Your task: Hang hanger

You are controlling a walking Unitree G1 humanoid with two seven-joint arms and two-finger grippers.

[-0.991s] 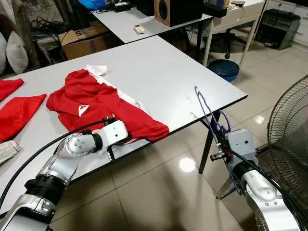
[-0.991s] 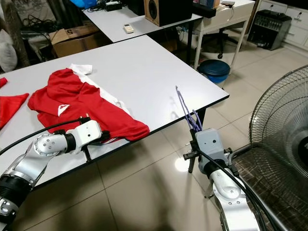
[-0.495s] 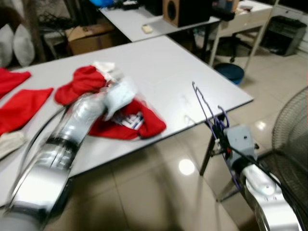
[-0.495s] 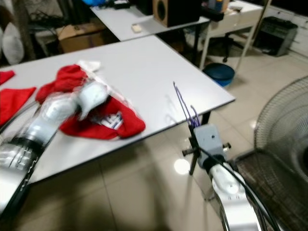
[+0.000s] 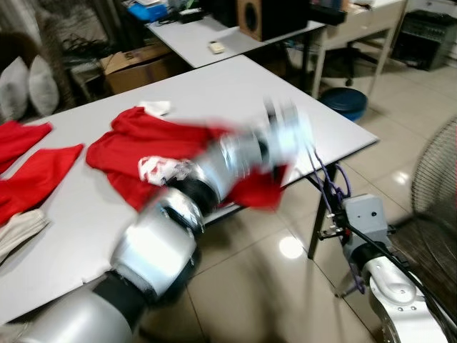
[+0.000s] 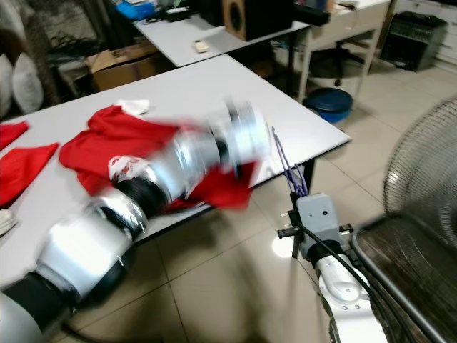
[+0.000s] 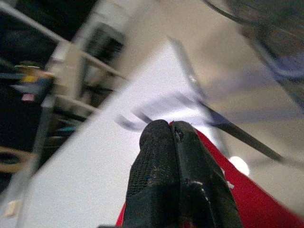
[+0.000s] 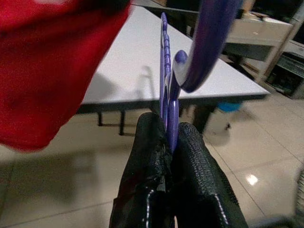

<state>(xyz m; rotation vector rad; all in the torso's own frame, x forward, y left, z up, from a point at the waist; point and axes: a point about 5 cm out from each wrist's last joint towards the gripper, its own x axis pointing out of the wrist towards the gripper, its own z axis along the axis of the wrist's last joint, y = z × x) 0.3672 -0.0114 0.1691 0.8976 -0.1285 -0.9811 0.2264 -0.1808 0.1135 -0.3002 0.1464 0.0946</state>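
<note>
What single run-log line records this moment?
left gripper: shut on red shirt, blurred | right gripper: shut on purple hanger | white table

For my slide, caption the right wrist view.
Right pincer shut on a purple hanger, red shirt close beside it, white table behind.

The left arm (image 5: 214, 171) reaches far forward (it looks blurry), jaws pressed together. The right gripper (image 8: 167, 142) sits low, jaws squeezed tight.
</note>
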